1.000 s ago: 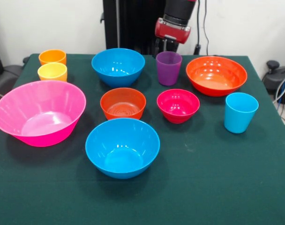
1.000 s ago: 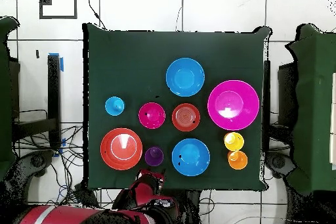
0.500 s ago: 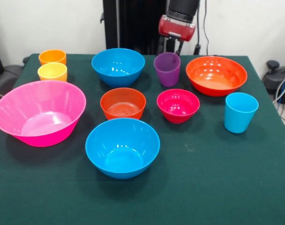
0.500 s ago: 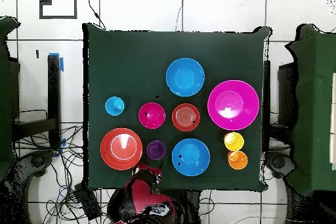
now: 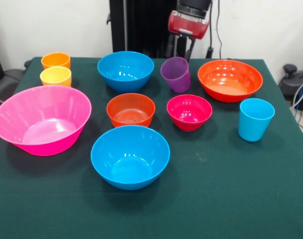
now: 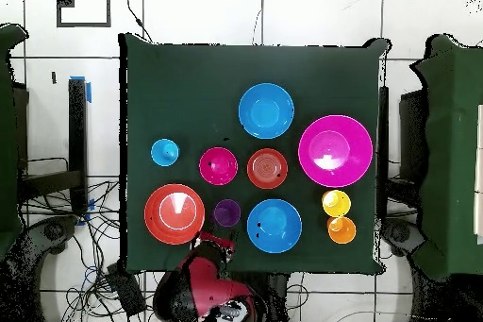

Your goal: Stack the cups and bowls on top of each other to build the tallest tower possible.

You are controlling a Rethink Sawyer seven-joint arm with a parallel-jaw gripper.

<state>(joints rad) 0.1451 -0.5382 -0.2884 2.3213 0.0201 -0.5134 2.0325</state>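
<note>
Tipped since a second ago, the purple cup point(image 5: 176, 74) now leans toward the blue bowl point(image 5: 125, 70) at the table's point(image 5: 231, 199) far edge — before, it stood upright. Behind it the hand point(image 5: 183, 49) has drawn back; it is open. Orange-red bowl point(image 5: 230, 79) sits beside the cup.

Front camera faces the robot; overhead looks straight down on the same table point(image 5: 231, 199).
</note>
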